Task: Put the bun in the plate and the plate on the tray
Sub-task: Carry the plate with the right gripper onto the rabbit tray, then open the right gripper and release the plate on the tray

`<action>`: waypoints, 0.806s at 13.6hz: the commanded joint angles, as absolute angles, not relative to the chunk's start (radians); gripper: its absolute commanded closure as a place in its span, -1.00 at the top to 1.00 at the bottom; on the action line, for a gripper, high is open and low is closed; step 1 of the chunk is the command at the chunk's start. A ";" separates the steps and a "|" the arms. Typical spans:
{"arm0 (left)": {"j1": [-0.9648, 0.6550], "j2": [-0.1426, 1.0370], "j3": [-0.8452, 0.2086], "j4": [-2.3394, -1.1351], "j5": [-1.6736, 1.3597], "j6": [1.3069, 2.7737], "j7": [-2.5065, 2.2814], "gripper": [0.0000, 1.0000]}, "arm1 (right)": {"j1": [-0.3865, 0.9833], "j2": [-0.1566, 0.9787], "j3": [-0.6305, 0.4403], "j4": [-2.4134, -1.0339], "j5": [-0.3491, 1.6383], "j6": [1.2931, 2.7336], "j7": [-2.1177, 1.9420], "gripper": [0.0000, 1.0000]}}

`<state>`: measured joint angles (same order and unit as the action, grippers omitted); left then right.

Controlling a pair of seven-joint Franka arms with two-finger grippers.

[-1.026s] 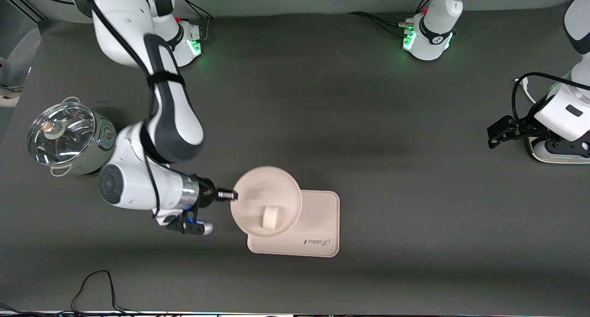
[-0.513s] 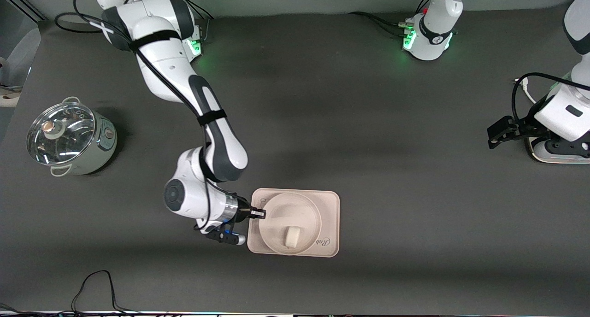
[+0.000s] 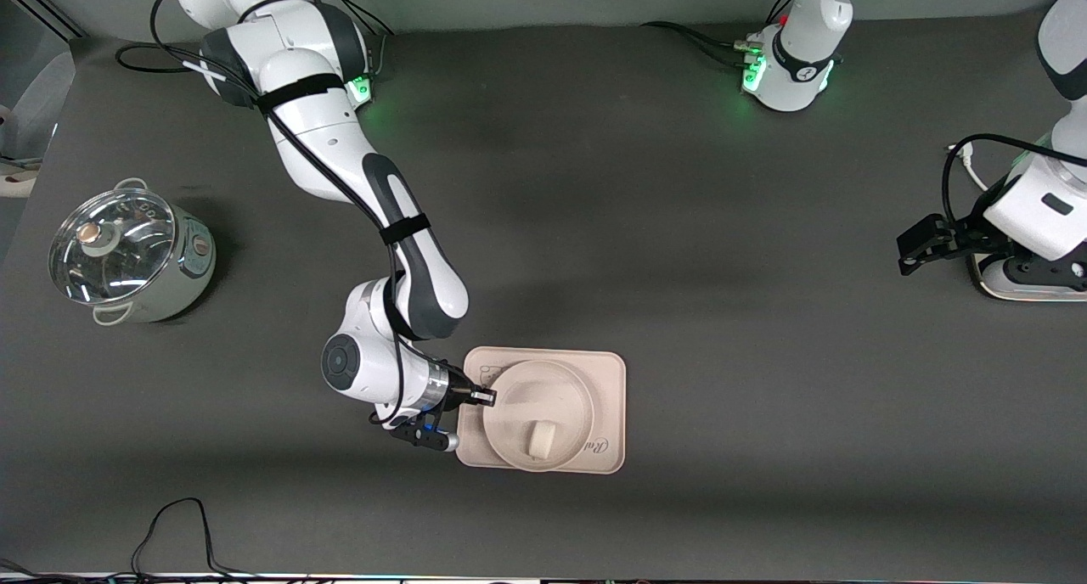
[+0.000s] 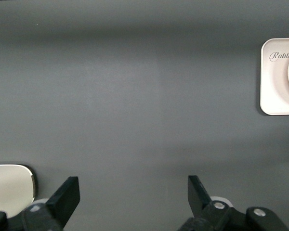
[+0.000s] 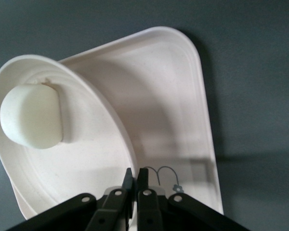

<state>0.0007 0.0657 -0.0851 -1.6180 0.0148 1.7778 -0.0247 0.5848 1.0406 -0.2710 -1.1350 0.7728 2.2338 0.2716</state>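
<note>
A: Cream-beige on cream-beige: the plate (image 3: 542,415) sits on the tray (image 3: 608,375), low in the front frame and a little short of centre, and its rim covers most of the "Rabbit" lettering at the tray's lower edge.

B: And the bun (image 3: 540,438)?

A: It lies in the plate, on the part of the dish nearest the front camera. In the right wrist view it shows as a pale rounded lump (image 5: 32,116) against the plate's inner wall (image 5: 94,159), near the left edge of that frame.

B: Where does the right gripper (image 3: 484,395) stand?

A: At the plate's rim on the side toward the right arm's end of the table. Its two black fingers (image 5: 142,180) are pinched together on the rim with the edge between them, though the contact itself is partly hidden by the fingers, so the clamp looks firm rather than proven.

B: The other arm?

A: The left gripper (image 3: 921,243) waits at the middle of the front frame's right edge, over bare dark tabletop, well apart from the tray. Its fingers (image 4: 67,195) are spread wide with nothing between them.

B: Anything else on the table?

A: A lidded steel pot (image 3: 127,255) stands at mid-height on the frame's left side.
</note>
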 commanded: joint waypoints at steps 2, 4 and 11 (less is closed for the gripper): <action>-0.008 0.069 -0.081 -1.608 0.012 1.781 -0.028 1.00 | 0.586 1.039 -0.264 -1.100 0.781 2.235 0.293 1.00; -0.008 0.069 -0.081 -1.608 0.012 1.781 -0.028 1.00 | 0.578 0.999 -0.271 -1.103 0.772 2.215 0.290 1.00; -0.009 0.067 -0.081 -1.608 0.012 1.779 -0.028 1.00 | 0.578 0.611 -0.354 -1.277 0.468 1.838 0.126 1.00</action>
<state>0.0004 0.0660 -0.0852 -1.6161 0.0149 1.7780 -0.0247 0.5682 0.7423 -0.3501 -1.1309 0.5219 1.8523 0.2015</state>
